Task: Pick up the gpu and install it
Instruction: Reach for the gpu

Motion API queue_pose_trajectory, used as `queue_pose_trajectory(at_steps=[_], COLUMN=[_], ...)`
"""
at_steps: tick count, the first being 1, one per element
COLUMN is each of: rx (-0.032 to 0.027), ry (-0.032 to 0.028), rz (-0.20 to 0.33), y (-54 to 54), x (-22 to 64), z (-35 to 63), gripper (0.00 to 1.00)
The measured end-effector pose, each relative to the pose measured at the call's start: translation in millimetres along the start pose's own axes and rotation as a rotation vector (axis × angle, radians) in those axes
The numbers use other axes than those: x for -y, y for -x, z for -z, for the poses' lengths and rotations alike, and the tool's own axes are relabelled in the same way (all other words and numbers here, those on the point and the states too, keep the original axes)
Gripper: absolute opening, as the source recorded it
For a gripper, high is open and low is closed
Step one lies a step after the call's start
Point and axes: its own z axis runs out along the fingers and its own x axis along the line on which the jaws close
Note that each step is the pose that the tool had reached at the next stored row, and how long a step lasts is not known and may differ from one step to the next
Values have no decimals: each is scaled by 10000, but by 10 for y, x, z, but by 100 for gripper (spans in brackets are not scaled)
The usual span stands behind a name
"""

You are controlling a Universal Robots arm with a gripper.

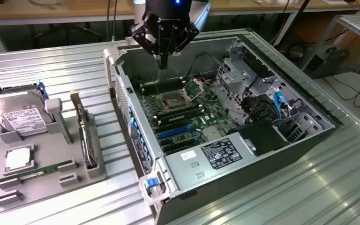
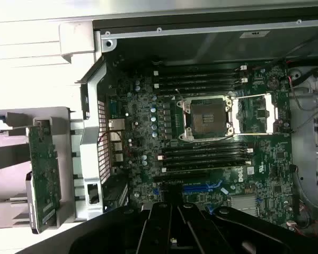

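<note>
The gpu (image 1: 87, 137) stands on its long edge in a slot of the grey holder (image 1: 55, 185), on the exterior view's left, with nothing touching it. In the wrist view the gpu (image 2: 44, 172) shows its green board face beside the case wall. My gripper (image 1: 163, 63) hangs over the far end of the open computer case (image 1: 273, 65), above the motherboard (image 1: 186, 112), well away from the card. Its dark fingers are pressed together, shut and holding nothing. In the wrist view the gripper (image 2: 172, 214) hovers over the blue expansion slots (image 2: 201, 188).
A silver hard drive (image 1: 18, 116) with a white label, a small square chip (image 1: 18, 157) and a slim green memory stick (image 1: 37, 172) also sit in the holder. Drive cages and cables (image 1: 273, 105) crowd the case's far side. A ribbed metal table (image 1: 305, 187) lies underneath.
</note>
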Motion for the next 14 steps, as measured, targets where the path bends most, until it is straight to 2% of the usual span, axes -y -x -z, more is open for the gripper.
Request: queue_pose_trajectory(at_steps=[14], rx=[1], ry=[0], rz=[0], y=[0], x=[0], z=[0], gripper=[11])
